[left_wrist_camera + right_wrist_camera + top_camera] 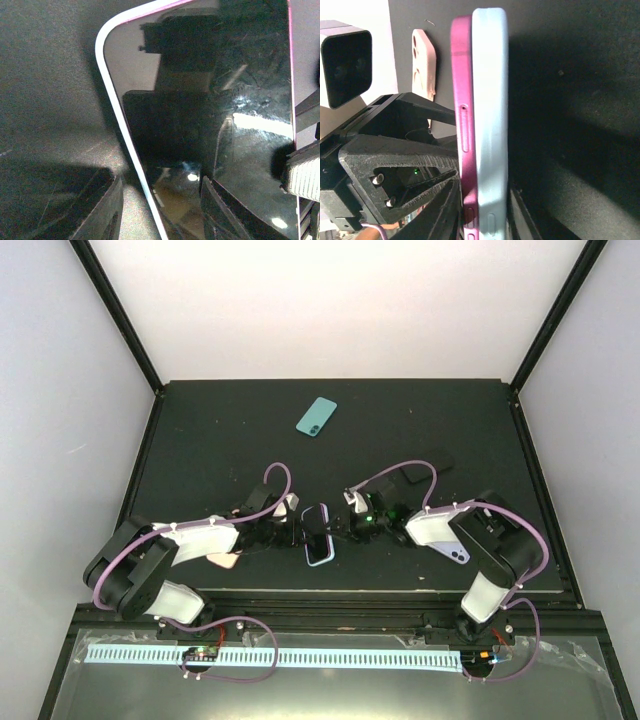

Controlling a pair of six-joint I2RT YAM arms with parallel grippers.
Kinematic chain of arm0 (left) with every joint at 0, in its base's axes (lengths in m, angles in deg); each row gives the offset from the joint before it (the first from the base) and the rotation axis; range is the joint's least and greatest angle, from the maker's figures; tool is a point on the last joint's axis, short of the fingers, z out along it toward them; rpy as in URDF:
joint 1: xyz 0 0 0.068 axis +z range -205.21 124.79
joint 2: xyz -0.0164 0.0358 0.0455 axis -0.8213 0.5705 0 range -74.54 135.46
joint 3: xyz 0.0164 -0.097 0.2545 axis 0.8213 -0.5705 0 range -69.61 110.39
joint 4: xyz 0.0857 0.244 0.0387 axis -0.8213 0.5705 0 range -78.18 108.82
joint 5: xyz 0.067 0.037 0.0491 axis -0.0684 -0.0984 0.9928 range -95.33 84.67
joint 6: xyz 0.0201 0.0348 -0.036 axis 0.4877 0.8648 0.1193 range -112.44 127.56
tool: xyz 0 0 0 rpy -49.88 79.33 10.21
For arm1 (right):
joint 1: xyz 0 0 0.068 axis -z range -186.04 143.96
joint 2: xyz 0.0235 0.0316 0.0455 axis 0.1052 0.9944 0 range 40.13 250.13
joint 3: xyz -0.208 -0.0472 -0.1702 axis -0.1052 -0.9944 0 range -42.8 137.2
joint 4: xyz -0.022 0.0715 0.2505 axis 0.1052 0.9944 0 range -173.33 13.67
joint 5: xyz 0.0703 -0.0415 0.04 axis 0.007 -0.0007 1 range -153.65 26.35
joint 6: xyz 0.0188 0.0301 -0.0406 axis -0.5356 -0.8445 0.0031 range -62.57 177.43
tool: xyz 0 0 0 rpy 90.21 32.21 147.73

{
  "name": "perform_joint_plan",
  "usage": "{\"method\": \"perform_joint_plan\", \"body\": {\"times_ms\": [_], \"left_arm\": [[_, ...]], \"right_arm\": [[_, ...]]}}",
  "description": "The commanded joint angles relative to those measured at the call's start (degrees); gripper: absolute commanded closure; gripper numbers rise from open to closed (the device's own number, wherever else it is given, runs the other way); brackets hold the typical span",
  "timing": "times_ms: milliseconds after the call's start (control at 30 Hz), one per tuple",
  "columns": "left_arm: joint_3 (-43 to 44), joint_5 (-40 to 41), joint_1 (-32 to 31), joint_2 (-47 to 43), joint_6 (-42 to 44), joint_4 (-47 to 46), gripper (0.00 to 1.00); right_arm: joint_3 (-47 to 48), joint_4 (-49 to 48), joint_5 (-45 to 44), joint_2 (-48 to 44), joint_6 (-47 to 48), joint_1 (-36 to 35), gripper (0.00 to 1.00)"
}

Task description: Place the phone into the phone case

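Note:
The teal phone (316, 417) lies alone at the back of the black table, far from both grippers. Beside my right arm lies the lavender phone case (456, 554), camera cut-out showing. Between the arms stands a pink phone (462, 125) against a light blue case (490, 100), its black screen (240, 75) turned toward my left wrist. My right gripper (485, 220) is shut across the thickness of this pair. My left gripper (160, 215) is open astride the case's pale rim (112, 95): one finger stands apart outside it, the other over the screen.
A pale pink case (424, 62) lies on the table under my left arm (225, 560). A dark flat slab (425, 472) sits behind the right gripper (347, 525). White walls and a black frame close in the table (200, 440).

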Motion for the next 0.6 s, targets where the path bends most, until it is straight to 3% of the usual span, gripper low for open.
{"method": "perform_joint_plan", "body": {"times_ms": [0,133,233,267,433,567], "left_arm": [[0.3,1.7,-0.5,1.0,0.8,1.8,0.55],[0.0,1.6,-0.5,0.7,0.1,1.3,0.55],[-0.3,1.4,-0.5,-0.1,-0.1,1.2,0.56],[-0.3,1.6,-0.5,-0.6,-0.3,1.2,0.56],[-4.7,1.5,1.0,-7.0,-3.3,-3.1,0.53],[-5.6,-4.1,3.9,-10.6,-3.5,-5.1,0.45]], "right_arm": [[2.6,2.5,-0.4,-0.9,2.6,-0.2,0.70],[3.5,3.5,-0.5,-0.2,2.9,-0.3,0.73],[3.2,4.8,-2.5,-2.0,4.0,-0.2,0.96],[2.8,5.5,-3.5,-3.1,4.5,-0.3,0.99],[2.6,13.5,-8.8,-7.0,8.9,-0.4,0.99],[0.6,8.7,-6.7,-9.4,7.8,-0.3,0.99]]}}
